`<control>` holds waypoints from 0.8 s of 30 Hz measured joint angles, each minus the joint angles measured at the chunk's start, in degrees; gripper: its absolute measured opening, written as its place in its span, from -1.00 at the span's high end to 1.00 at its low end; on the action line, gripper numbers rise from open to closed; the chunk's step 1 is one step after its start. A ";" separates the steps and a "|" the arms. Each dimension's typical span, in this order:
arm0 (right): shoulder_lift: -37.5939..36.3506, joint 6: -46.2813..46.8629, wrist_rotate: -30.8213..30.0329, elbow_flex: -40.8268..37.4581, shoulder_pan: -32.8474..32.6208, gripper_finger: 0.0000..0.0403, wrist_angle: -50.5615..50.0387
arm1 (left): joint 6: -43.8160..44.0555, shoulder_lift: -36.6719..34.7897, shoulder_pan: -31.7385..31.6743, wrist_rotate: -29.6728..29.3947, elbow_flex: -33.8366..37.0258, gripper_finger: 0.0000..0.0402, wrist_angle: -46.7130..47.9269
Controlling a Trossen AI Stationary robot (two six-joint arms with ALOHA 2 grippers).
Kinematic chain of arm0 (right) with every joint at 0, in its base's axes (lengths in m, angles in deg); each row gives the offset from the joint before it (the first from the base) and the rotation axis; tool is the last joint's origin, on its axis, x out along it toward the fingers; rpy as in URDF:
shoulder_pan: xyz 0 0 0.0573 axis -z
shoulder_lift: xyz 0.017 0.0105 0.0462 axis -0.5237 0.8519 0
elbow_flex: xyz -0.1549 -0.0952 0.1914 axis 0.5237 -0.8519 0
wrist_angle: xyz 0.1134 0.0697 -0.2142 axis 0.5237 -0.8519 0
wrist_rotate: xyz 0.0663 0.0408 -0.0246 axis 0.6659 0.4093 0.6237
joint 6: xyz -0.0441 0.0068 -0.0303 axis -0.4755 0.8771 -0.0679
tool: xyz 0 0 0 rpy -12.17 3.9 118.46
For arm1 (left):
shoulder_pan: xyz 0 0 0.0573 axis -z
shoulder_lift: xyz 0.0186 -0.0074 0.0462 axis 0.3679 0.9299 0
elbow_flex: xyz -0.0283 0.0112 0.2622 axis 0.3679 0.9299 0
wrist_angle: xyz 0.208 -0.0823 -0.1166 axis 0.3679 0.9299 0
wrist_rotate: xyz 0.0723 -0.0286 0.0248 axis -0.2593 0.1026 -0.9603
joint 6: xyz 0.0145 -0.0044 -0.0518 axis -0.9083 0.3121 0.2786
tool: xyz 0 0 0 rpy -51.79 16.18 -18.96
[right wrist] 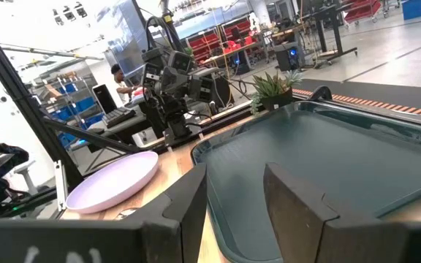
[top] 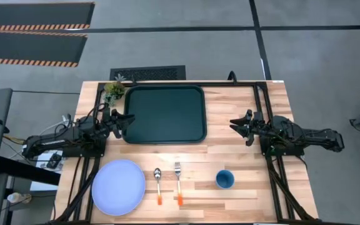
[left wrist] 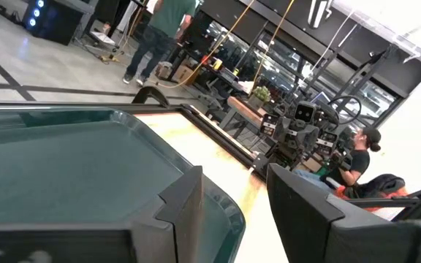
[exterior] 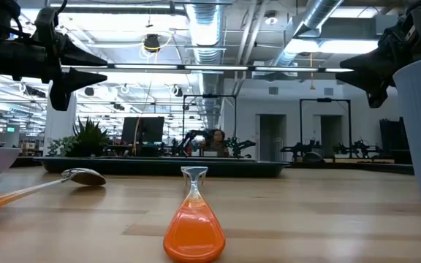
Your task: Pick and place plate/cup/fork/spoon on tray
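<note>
No readable text, labels, brand marks or numbers in any view. Nothing printed on the tray (top: pixel 165 114), plate (top: pixel 118 186), cup (top: pixel 224 179), fork (top: pixel 178 181) or spoon (top: pixel 158 184). Floor mats (top: pixel 33 32) carry orange-and-black hazard striping only, no lettering. Background screens and signs too small to read.

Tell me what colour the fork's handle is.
Orange; the fork shows best in the high view.

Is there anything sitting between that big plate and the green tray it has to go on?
Nothing visible does. The plate lies near the table's front edge, and only bare wood separates it from the tray. The spoon and fork lie off to its side.
</note>
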 joint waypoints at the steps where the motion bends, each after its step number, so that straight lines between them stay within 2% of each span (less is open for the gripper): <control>1: 0.00 -0.02 0.00 0.00 -0.01 0.20 -0.01 | 0.01 0.02 -0.01 0.02 0.00 0.31 0.00; 14: 0.00 0.00 0.00 0.01 -0.01 0.20 -0.02 | 0.00 0.00 -0.02 0.00 0.01 0.31 -0.01; 19: 0.00 0.00 0.01 0.00 -0.02 0.20 -0.01 | 0.02 0.00 -0.09 -4.55 0.00 0.31 -0.60; 24: 0.00 0.00 0.00 -0.01 0.00 0.20 -0.02 | 0.04 0.00 -0.07 -4.68 0.02 0.31 -0.63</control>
